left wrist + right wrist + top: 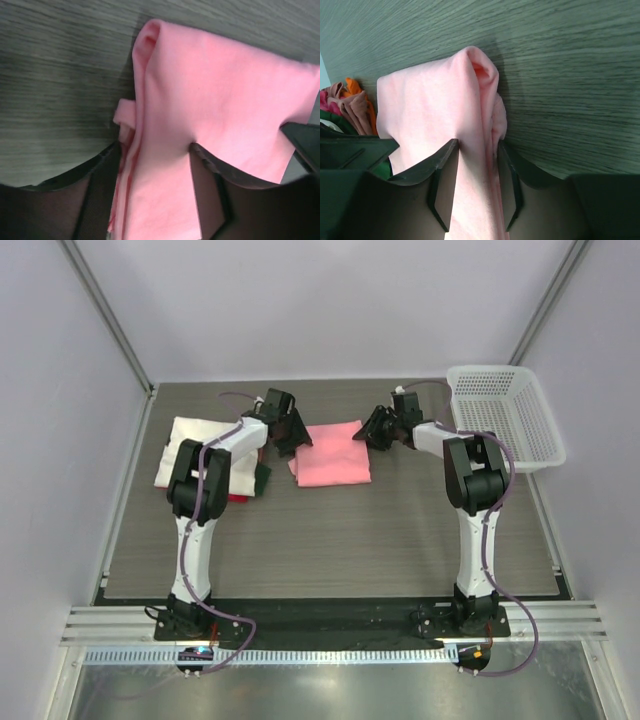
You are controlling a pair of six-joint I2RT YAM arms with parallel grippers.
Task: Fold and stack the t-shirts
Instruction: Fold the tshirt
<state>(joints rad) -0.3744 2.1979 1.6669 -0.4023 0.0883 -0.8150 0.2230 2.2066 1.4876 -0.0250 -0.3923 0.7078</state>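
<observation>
Grey wood-grain tabletop (330,540); salmon-pink t-shirt (332,455) lies folded mid-surface. Soft, light, floppy cloth, so grab the thick folded side edges. Right tool (477,144) is closing on its right edge; left tool (155,147) is closing on the left edge. White t-shirt (185,450) lies beyond, left.

Right hand (477,150) is closing on a folded edge of the pink t-shirt (427,112) on the grey table (570,70)

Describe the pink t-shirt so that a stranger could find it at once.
On the grey table, look between the left pincer and the right pincer. There lies the pink t-shirt, folded into a rectangle. Unlike the white-topped pile to its left, it is a single salmon-pink piece.
</observation>
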